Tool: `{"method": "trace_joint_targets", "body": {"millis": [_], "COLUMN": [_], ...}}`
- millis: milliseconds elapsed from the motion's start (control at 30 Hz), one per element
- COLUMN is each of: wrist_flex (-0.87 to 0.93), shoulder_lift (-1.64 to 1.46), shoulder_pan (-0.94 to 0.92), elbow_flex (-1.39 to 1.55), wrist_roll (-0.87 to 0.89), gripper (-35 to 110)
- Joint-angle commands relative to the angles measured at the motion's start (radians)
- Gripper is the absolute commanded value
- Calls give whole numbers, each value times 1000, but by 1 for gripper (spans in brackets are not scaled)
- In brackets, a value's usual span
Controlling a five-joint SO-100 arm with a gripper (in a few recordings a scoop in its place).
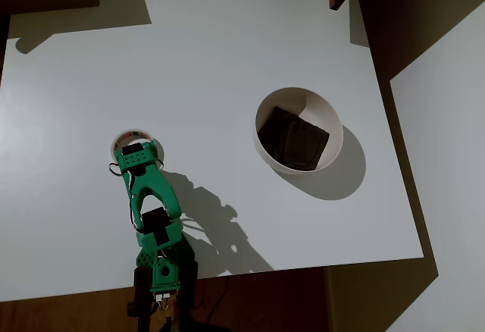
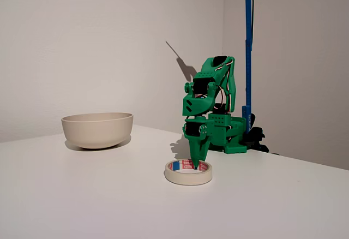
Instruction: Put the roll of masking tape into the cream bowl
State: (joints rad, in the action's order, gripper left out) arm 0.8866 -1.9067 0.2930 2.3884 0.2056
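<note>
One green arm [image 2: 210, 108] stands folded over a white table [image 1: 227, 59], its gripper [image 2: 196, 160] pointing straight down into the hole of the roll of masking tape [image 2: 188, 172]. In the overhead view the roll [image 1: 130, 139] lies flat at about nine o'clock from the cream bowl [image 1: 298, 129], well apart from it and partly covered by the gripper [image 1: 136, 152]. The fingertips reach down inside the ring; whether the jaws are together or apart cannot be told. A dark square patch [image 1: 294, 139] lies at the bowl's bottom. In the fixed view, the bowl [image 2: 97, 130] sits near ten o'clock from the roll.
</note>
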Motion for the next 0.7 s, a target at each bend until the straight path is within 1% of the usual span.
{"method": "trace_joint_targets", "body": {"millis": [0,233,333,467,667], "wrist_flex": [15,0,11,120,367], "shoulder_lift": [-20,-31,-92,-333,-638], "shoulder_pan": [17,18,9,-3,-5], "elbow_flex": [-57,-54,-55,-60,-160], "wrist_roll": [11,17,15,8,21], "gripper": [-8,-8,-8,-8,-8]}}
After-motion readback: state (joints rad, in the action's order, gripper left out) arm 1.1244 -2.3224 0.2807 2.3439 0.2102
